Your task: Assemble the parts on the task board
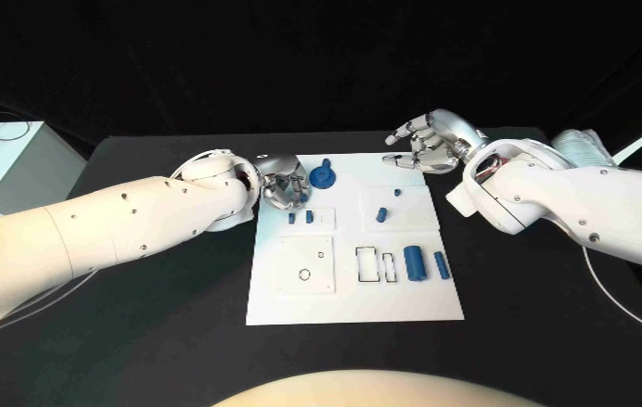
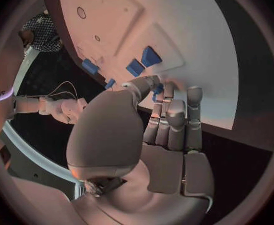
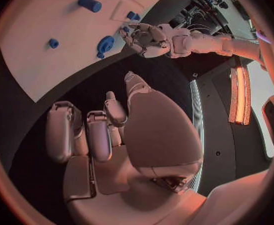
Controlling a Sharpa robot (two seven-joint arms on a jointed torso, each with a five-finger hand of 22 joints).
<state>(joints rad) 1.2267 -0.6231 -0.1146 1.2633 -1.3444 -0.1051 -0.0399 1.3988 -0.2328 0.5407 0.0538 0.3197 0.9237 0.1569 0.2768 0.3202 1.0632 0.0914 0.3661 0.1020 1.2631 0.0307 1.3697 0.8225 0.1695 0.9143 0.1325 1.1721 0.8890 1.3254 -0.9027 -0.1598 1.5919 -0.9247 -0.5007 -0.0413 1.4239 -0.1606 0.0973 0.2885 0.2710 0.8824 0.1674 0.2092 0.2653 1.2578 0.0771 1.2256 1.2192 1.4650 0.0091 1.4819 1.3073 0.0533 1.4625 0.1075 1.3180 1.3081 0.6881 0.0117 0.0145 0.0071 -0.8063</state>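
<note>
We see the left hand (image 1: pixel 282 187) over the task board (image 1: pixel 354 306), fingertips at a blue part (image 2: pixel 156 89), grasp unclear; the right hand (image 1: pixel 430 141) hovers empty, fingers half curled.

surface: black table (image 1: pixel 147 333), matte, dark backdrop behind it
on it, centre: white task board (image 1: pixel 402 310), flat, long side running away from the robot
board far end: near the table's back edge
far-left: pale grey box (image 1: pixel 27 161), at the table's left edge, partly out of frame
left side: thin cable (image 1: pixel 54 298) trailing over the table top
right side: thin cable (image 1: pixel 609 286) curving across the table top
</note>
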